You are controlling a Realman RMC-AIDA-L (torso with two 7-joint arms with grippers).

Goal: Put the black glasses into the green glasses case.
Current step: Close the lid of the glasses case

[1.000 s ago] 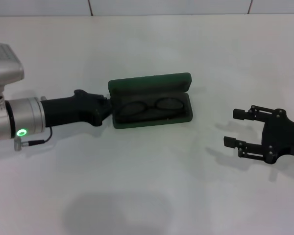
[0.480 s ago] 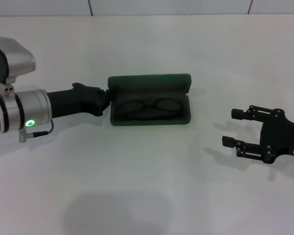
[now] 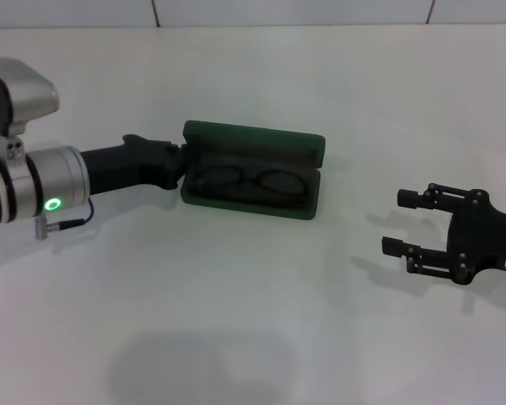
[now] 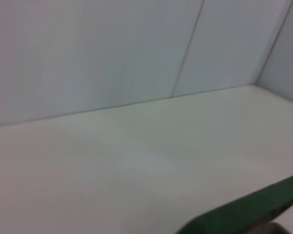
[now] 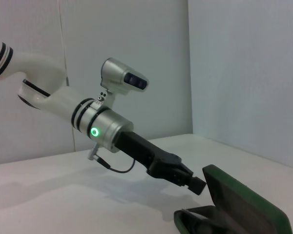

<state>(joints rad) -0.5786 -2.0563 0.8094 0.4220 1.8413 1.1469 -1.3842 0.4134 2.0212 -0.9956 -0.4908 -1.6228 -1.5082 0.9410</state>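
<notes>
Already lodged in the open green glasses case (image 3: pixel 312 198): the black glasses (image 3: pixel 250 180), lenses side by side on the dark lining, near the middle of the worktop (image 3: pixel 253 321). Runs long axis left to right across the head view, with the right end skewed a little toward the robot. Closest by far to the left gripper (image 3: pixel 178 164), which reaches in level from the left and touches, or all but touches, the case's left short end, in line with that long axis. Nearly closed: the jaws there, against the case wall. Shows only a sliver of green edge in the left wrist view. Parked well apart to the right, low over the worktop: the right gripper (image 3: pixel 402 221), jaws spread and holding nothing, pointed back toward the case. Looks like placement done, so any coming move turns on that left-end contact, probably a retreat straight back along the axis or a nudge to the lid. Compared with a second ago: case slewed, left end pushed away from the robot and right end swung nearer, lid edge now slanted; left arm drawn slightly back and upward in view; right gripper barely shifted.
</notes>
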